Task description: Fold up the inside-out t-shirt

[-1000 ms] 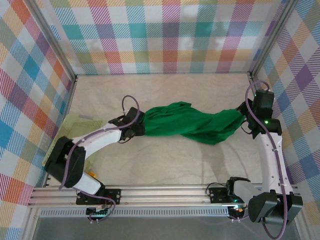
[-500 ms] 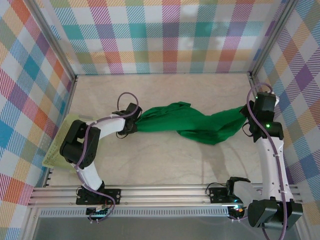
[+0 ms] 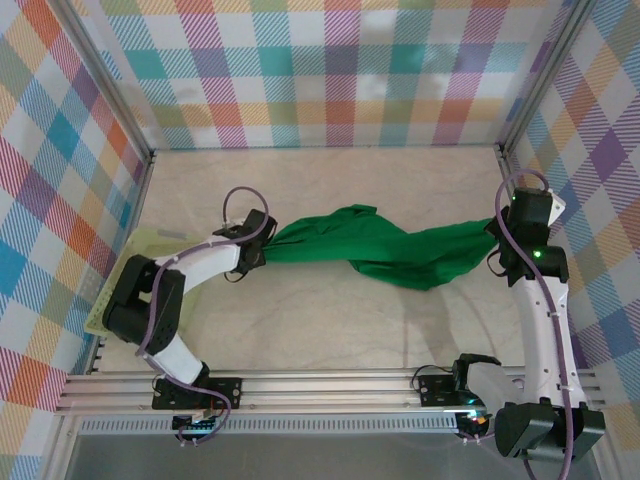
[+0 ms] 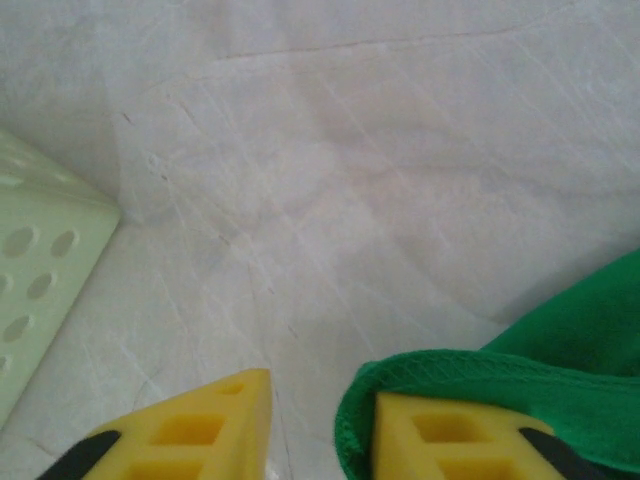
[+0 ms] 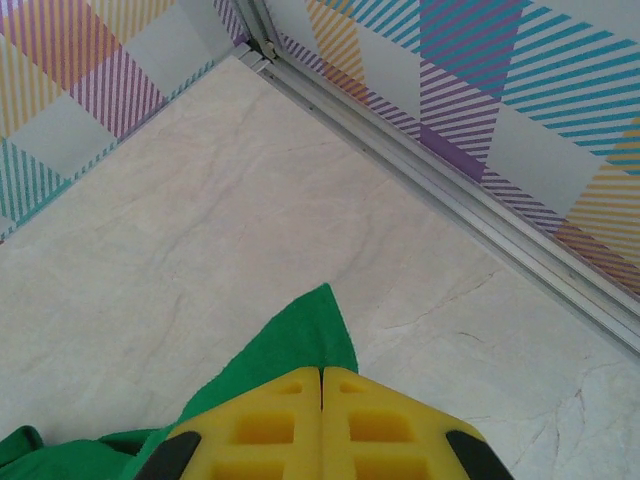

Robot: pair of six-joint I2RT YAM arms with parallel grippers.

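The inside-out t-shirt (image 3: 370, 250) is a bright green bunch stretched left to right across the middle of the table. At its left end is my left gripper (image 3: 255, 240). In the left wrist view the gripper (image 4: 320, 392) has its yellow fingertips a little apart. The shirt's stitched hem (image 4: 440, 362) wraps round the inner face of the right finger and runs down out of sight. At the shirt's right end, close to the right wall, my right gripper (image 3: 497, 232) is shut (image 5: 322, 372) on a corner of green cloth (image 5: 300, 330) that pokes out past the tips.
A pale yellow-green mesh basket (image 3: 140, 250) sits against the left wall, just left of the left gripper; its perforated corner (image 4: 40, 270) is close by. The right wall's metal rail (image 5: 450, 190) runs near the right gripper. Bare table lies in front of and behind the shirt.
My left gripper has narrowed its jaws on the shirt's left end and moved left toward the basket, drawing the cloth out longer. The right gripper has shifted slightly right and stayed shut.
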